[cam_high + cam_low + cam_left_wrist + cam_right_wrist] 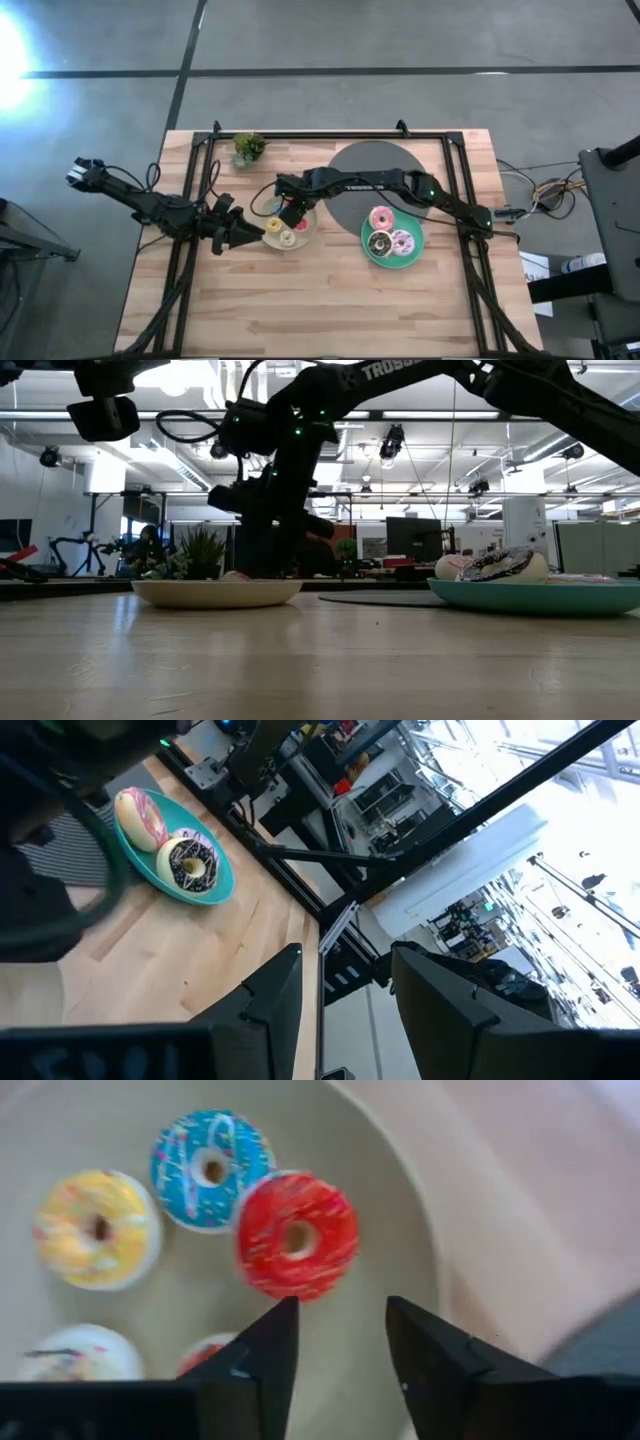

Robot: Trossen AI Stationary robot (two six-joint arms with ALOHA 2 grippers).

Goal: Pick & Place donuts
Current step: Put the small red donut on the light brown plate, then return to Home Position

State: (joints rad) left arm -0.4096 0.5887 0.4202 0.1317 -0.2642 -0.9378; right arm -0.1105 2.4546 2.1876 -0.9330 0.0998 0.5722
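A cream plate [302,236] holds the mini donuts. The right wrist view shows red [297,1235], blue [210,1168] and yellow [95,1228] donuts lying flat on it. It also shows a whitish ring [65,1355] and a reddish ring [205,1350] half hidden behind a finger. My right gripper [340,1305] hovers open over this plate [290,213], just short of the red donut. The teal plate [368,228] carries the pink [381,217], chocolate [379,243] and lilac [402,241] donuts. My left gripper [255,234] is open and waits at the cream plate's left rim.
A small potted plant [248,148] stands near the table's far left. A dark round mat [375,175] lies behind the two plates. Black frame rails [200,150] run along the far edge and both sides. Bare wood [320,310] stretches toward the near edge.
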